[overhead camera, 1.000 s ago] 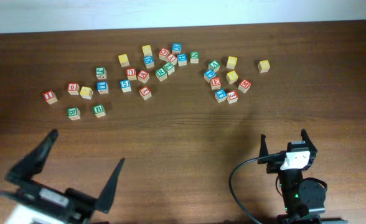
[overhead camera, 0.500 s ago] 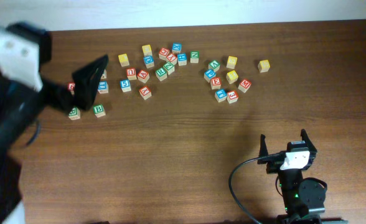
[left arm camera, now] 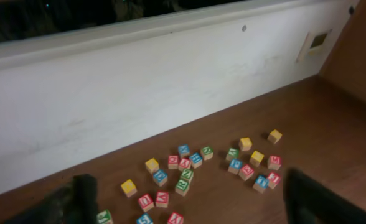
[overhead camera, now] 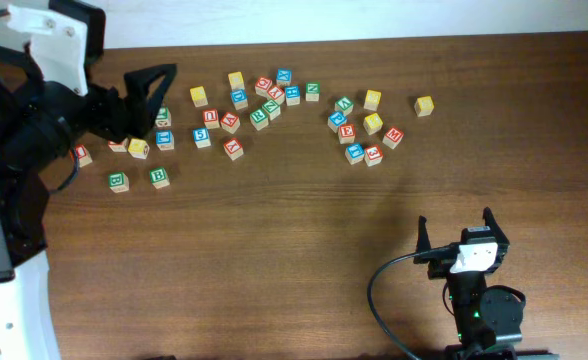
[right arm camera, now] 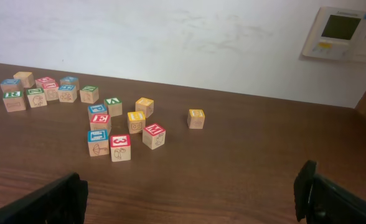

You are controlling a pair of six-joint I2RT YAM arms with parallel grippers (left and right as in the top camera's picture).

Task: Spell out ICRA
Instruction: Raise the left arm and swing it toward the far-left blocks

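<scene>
Overhead, small square-edged wooden letter cubes (overhead camera: 373,99) with painted faces lie scattered on the dark, grained table (overhead camera: 274,250). The green R cube (overhead camera: 260,118) sits in the middle cluster, just beside another green one; the other 3 task letters are too small to read. The left gripper (overhead camera: 157,102) hangs over the leftmost cubes, its jaws apart. The right gripper (overhead camera: 456,220) sits well apart from them, its 2 flat black fingers spread wide.

Even, soft light (left wrist view blurred).
</scene>
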